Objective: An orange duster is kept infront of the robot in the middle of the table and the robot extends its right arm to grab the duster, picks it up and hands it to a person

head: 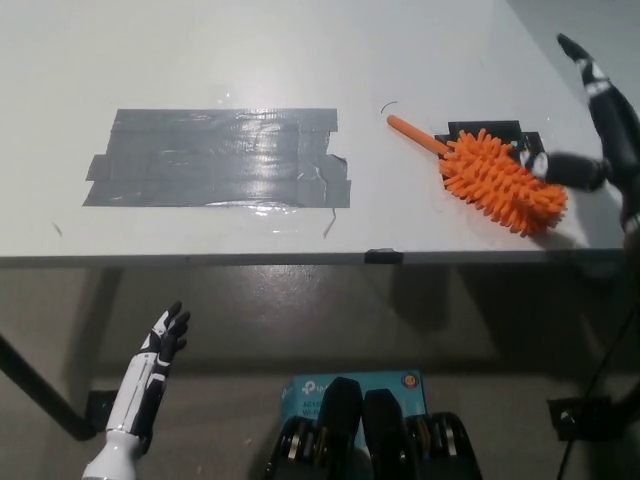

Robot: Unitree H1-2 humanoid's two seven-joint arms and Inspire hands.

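Near the right edge of the table (200,60) lies the orange duster (495,178), its fluffy head toward the near right and its thin handle (415,134) pointing to the far left, partly over a small black patch (500,131). Your black right hand (595,140) hovers over the head on its right side, fingers spread and holding nothing; one fingertip overlaps the bristles, though whether it is touching them you cannot tell from this view. The white left hand (160,345) rests low at the near left, below the table edge, loose and empty.

Expect the duster to be light. The head looks soft and springy, so a hold there would likely squash and slip. The handle looks stiff and narrow, a surer place to close on, or take the neck where handle meets head. A grey tape patch (215,158) lies well apart to the left, out of your way.
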